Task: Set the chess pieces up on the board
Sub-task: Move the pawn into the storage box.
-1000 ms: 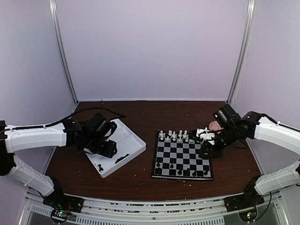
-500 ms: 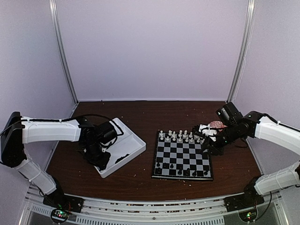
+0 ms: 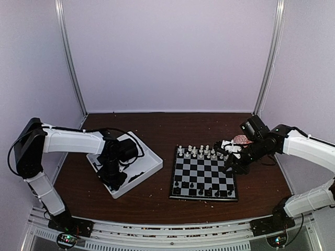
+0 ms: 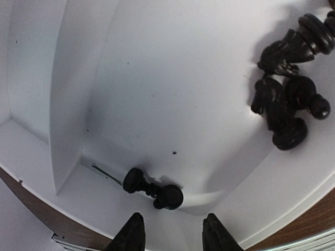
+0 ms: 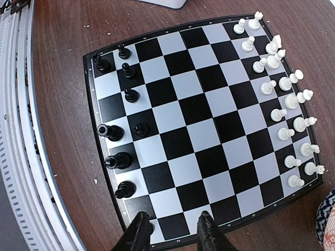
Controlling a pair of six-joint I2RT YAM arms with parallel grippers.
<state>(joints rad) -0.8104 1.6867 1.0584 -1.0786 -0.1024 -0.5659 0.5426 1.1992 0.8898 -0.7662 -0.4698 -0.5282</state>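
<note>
Hugging the tray [image 4: 246, 204] wall, two chess pieces lie before the left gripper [image 4: 172, 234].

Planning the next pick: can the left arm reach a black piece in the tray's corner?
Probably yes: the left end effector hangs open by the piece, nothing covering it, though the tray wall is close.

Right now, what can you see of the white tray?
The white tray looks like smooth plastic: rectangular, raised rim, one divider wall splitting it into two compartments. It lies flat on the brown table, skewed, left of the board and apart from it. One compartment holds a heap of black chess pieces by a wall and two black pieces on their sides in a corner. The left gripper hovers above, open, touching nothing.
</note>
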